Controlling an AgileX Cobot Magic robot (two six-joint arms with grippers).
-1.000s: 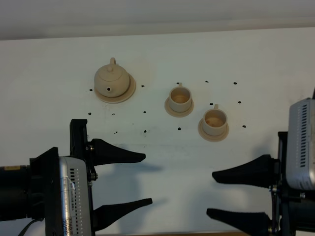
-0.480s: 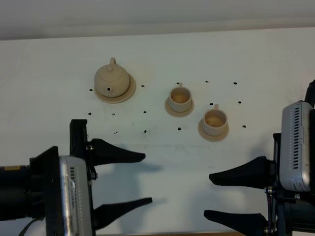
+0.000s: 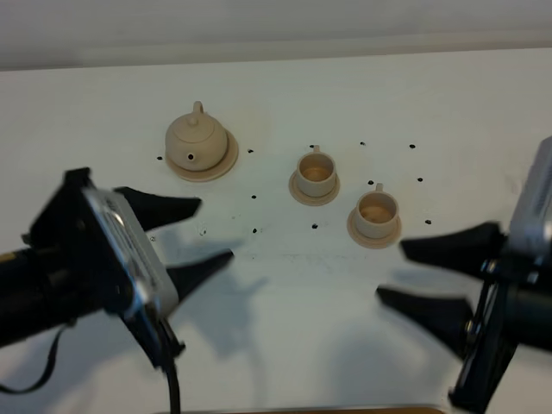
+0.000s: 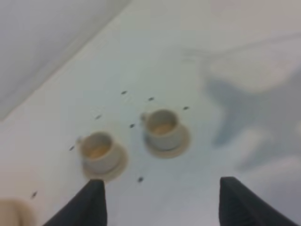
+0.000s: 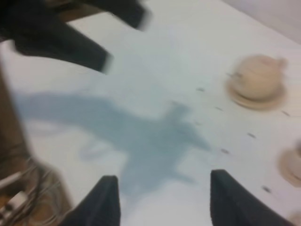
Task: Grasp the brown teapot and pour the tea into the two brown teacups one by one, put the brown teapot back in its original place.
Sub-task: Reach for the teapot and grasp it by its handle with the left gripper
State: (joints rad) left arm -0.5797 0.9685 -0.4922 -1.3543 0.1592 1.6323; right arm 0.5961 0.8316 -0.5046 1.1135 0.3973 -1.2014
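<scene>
brown teapot on its saucer, table's 10 o'clock. Ceramic: rigid, slick, breakable, likely tea-heavy. Take the loop handle at its 12 o'clock. left gripper and right gripper: jaws spread, empty.

White bench carrying three pale beige saucers and a scatter of dark dots.

The wide saucer lies toward the far left of the bench. Two smaller ones lie well apart from it, to the right. The middle saucer sits near the centre, and the right saucer is near it, closer to the front edge; their rims do not touch. Small dark dots speckle the surface around and between all three saucers. Soft grey shadows fall across the front half of the bench.
</scene>
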